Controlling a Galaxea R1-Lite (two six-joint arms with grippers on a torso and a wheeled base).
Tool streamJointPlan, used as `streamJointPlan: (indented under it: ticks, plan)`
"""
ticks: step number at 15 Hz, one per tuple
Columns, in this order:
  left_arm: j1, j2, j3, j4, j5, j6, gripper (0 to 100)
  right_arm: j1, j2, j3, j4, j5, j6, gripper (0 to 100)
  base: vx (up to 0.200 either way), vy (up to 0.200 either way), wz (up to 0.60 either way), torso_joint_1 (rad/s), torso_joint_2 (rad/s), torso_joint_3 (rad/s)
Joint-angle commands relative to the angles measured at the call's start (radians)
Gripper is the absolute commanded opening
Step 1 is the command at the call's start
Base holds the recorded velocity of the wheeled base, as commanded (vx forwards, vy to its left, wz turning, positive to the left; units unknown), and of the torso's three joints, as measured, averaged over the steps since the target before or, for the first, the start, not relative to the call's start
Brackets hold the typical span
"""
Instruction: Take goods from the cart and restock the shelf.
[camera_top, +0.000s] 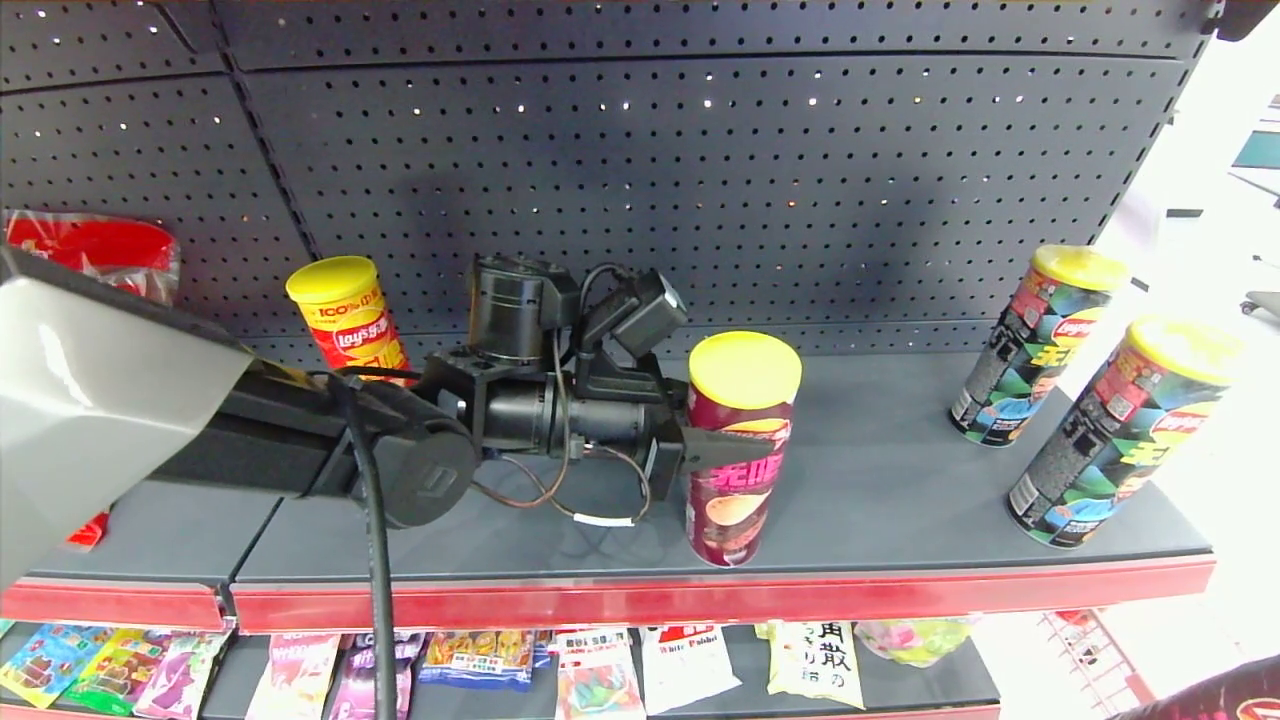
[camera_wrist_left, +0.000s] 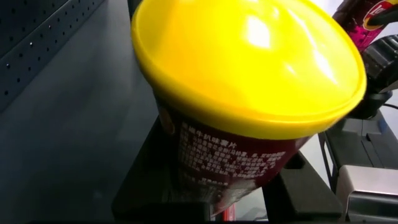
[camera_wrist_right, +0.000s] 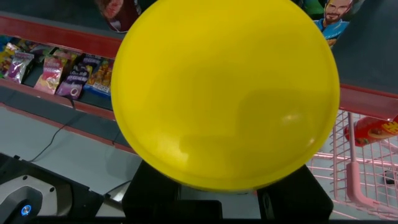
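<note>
Left gripper (camera_top: 735, 445) comes in level from the robot's left, jaws clamped across the mid-body of the maroon chip can (camera_top: 730, 510). In the left wrist view the yellow lid of that can (camera_wrist_left: 249, 56) looms close, with a dark finger (camera_wrist_left: 146, 186) pressed to its side.

Can's long axis: upright, at right angles to the line of the arm. Its base sits at the shelf (camera_top: 900, 480) deck, just behind the red front lip (camera_top: 700, 600). Whether the base bears full weight on the deck I cannot tell.

Judgement: the placing step is near its end. The release turns on that crossed geometry. The jaws should part sideways, and the arm should draw off toward the robot's left, along its own line, so the upright can is not dragged or tipped toward the lip.

Neighbours: a red chip can (camera_top: 345, 315) stands behind the arm. Two dark-patterned cans (camera_top: 1040, 340) stand well apart to the right. The stretch of deck between is bare.

Right gripper (camera_wrist_right: 224, 199) is closed on a second can (camera_wrist_right: 224, 93), lid toward its wrist camera. The cart (camera_wrist_right: 367, 168) is just beside it, and the shelf lies beyond. The left arm is the one at the shelf, and the right arm is low by the cart.

Snack bags (camera_top: 480, 660) line the tier below.
</note>
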Motion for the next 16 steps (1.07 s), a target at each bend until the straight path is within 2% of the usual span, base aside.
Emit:
streamJointPlan:
  ticks: [1, 3, 5, 9, 10, 14, 16]
  plan:
    - [0.000, 0.000, 0.012, 0.002, 0.000, 0.000, 0, 0.000, 0.001, -0.001, 0.000, 0.001, -0.001, 0, 0.000, 0.000, 0.00, 0.000, 0.00, 0.000]
    - [0.000, 0.001, 0.011, 0.004, 0.000, -0.003, 0, 0.000, 0.001, -0.001, 0.000, 0.001, -0.001, 0, 0.000, 0.000, 0.00, 0.000, 0.00, 0.000]
    - [0.000, 0.001, 0.011, 0.002, 0.002, -0.023, 0, 0.000, 0.001, -0.001, 0.000, 0.001, -0.001, 0, 0.000, 0.000, 0.00, 0.000, 0.00, 0.000]
    - [0.000, 0.001, 0.026, 0.001, 0.006, -0.018, 0, 0.000, 0.003, 0.000, 0.001, 0.001, -0.001, 0, 0.000, 0.000, 0.00, 0.000, 0.00, 0.000]
    - [0.000, 0.001, 0.026, 0.001, 0.008, -0.018, 100, 0.000, 0.003, 0.002, 0.001, 0.001, -0.001, 0, 0.000, 0.000, 0.00, 0.000, 0.00, 0.000]
    - [0.004, -0.010, 0.052, 0.001, 0.015, -0.018, 100, 0.000, 0.004, 0.000, 0.000, 0.001, -0.001, 0, 0.000, 0.000, 0.00, 0.000, 0.00, 0.000]
    - [0.024, -0.046, 0.130, -0.015, 0.017, -0.017, 100, 0.005, 0.030, -0.012, -0.003, 0.005, -0.002, 0, 0.000, 0.000, 0.00, 0.000, 0.00, 0.000]
